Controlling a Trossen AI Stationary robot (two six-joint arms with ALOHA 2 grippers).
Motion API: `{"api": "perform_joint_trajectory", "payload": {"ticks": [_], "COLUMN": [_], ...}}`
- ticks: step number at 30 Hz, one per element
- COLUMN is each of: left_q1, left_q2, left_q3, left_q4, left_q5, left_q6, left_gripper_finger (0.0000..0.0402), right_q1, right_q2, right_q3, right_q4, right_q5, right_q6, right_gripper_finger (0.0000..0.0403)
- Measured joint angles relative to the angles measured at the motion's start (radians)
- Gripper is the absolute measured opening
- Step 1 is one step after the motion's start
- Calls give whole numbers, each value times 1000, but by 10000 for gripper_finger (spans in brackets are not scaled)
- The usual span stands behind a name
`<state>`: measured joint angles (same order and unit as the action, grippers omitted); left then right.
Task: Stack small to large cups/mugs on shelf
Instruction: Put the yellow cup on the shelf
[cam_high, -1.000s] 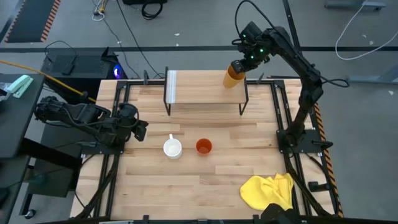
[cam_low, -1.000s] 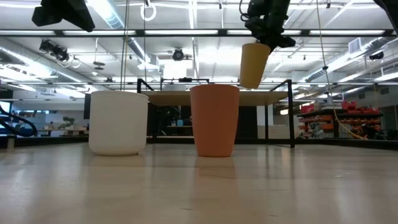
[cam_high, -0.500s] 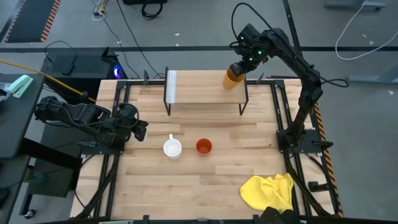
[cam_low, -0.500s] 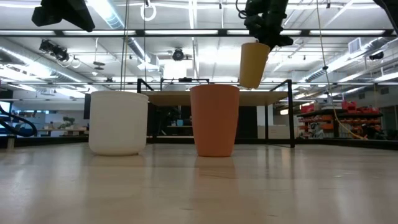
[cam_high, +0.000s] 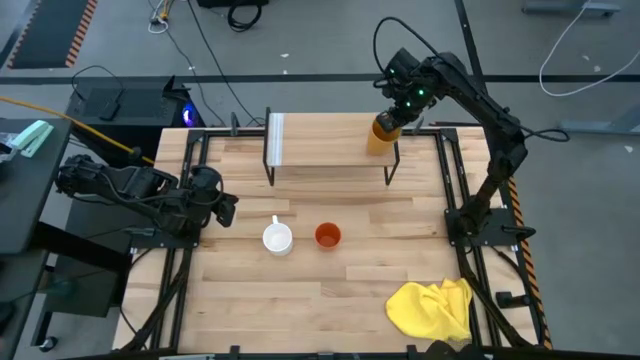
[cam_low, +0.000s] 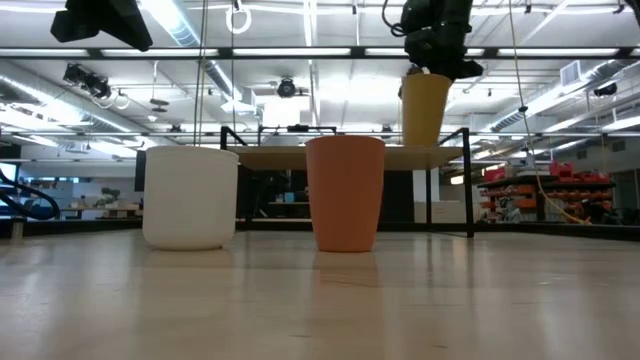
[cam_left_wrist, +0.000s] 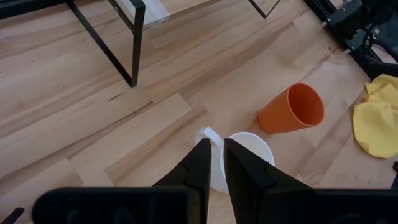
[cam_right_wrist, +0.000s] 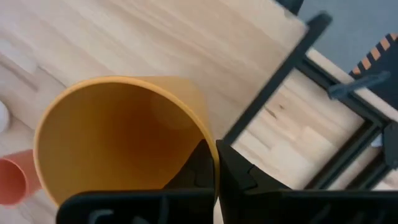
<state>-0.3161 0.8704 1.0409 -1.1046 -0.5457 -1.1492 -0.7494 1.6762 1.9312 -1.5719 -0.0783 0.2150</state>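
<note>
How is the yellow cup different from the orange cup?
The yellow-orange cup is gripped at its rim by the right gripper over the shelf end; the orange-red cup stands untouched on the table. The yellow-orange cup is paler, the orange-red cup redder. The orange-red cup sits beside the white mug; the yellow-orange cup is far from it. Both are handleless and upright.

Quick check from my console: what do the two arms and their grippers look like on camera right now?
Both arms are dark, jointed metal. The right arm carries a looping black cable and a green light near its wrist. Each gripper, left gripper and right gripper, has two black, tapered fingers.
</note>
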Motion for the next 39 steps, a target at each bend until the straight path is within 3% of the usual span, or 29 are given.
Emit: {"api": "perform_joint_trajectory", "payload": {"ticks": [5,28,39], "left_q1": [0,0,0], "left_q2": [0,0,0], "left_q3": [0,0,0], "left_q4": [0,0,0], "left_q5": [0,1,1], "left_q6": [5,0,5], "left_gripper_finger": [52,52,52], "right_q1": [0,0,0], "right_q2": [-39,-38,-36], "right_q3": [-57,-57,18], "right_q4": [2,1,4], "right_q5": [22,25,12], "right_q6": [0,24,15], "right_gripper_finger": [3,34,70]}}
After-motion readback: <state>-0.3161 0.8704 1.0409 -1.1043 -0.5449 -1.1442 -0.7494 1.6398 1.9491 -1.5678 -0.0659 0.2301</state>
